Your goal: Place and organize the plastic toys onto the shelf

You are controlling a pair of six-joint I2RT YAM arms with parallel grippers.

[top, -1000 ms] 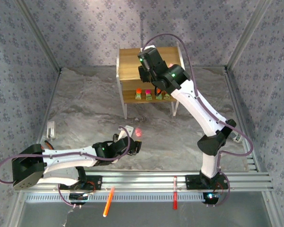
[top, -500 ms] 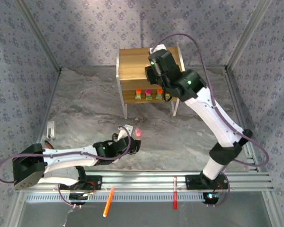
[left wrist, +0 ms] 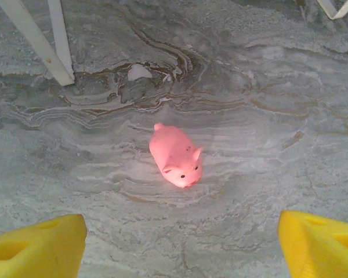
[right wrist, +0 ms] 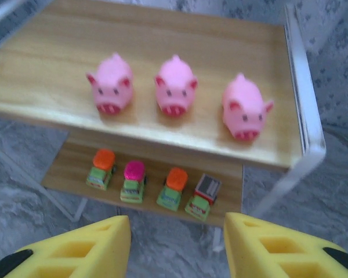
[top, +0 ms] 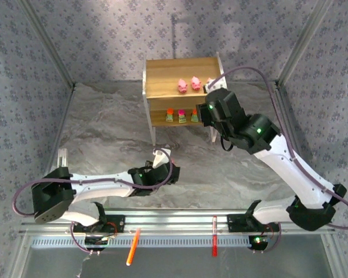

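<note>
Orange pen (top: 133, 247), red pen (top: 214, 244) at near edge; grey marbled table (top: 104, 139).

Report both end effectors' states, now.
Left end effector: open, empty, pink pig lying ahead of it.
Right end effector: open, empty, facing the shelf.

Grey floral-patterned walls (top: 104, 35) enclose a grey marbled tabletop (top: 104, 133); aluminium rail (top: 185, 217) along the near edge.

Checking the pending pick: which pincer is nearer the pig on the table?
Left. The left pincer hovers right by the pig; the right pincer faces the shelf.
</note>
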